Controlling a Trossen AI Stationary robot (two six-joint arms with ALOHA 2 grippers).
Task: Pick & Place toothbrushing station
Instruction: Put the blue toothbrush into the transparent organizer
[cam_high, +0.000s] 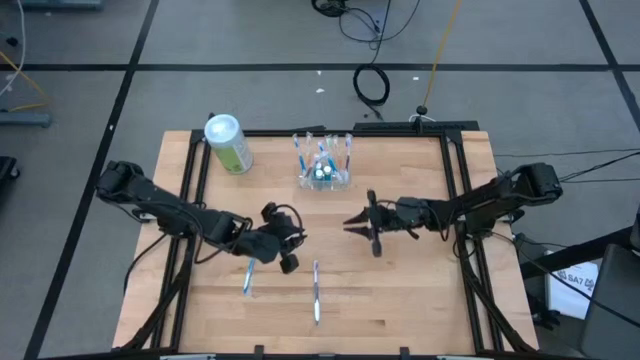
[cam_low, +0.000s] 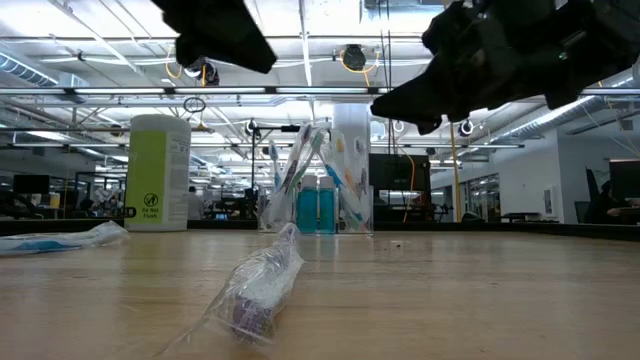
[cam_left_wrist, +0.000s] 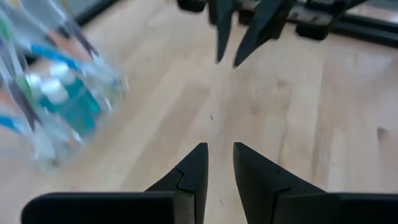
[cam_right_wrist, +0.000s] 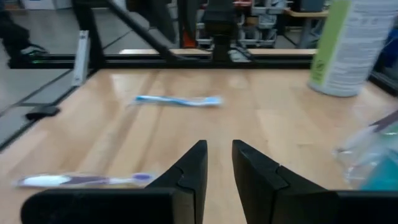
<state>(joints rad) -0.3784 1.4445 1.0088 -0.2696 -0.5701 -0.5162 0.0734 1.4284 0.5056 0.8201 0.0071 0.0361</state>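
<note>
The toothbrushing station (cam_high: 325, 172), a clear plastic holder with toothbrushes and blue bottles in it, stands on its base on the wooden table at the far middle. It also shows in the low view (cam_low: 320, 195) and the left wrist view (cam_left_wrist: 56, 93). My left gripper (cam_high: 296, 238) hovers above the table, near and left of the station, narrowly open and empty, as its wrist view (cam_left_wrist: 219, 155) shows. My right gripper (cam_high: 349, 222) hovers near and right of the station, facing the left gripper, narrowly open and empty (cam_right_wrist: 217, 155).
A green-and-white canister (cam_high: 228, 143) stands at the far left. Two wrapped toothbrushes lie on the table near the front: a blue one (cam_high: 248, 277) and a purple one (cam_high: 316, 292). A black frame (cam_high: 445, 180) edges the table.
</note>
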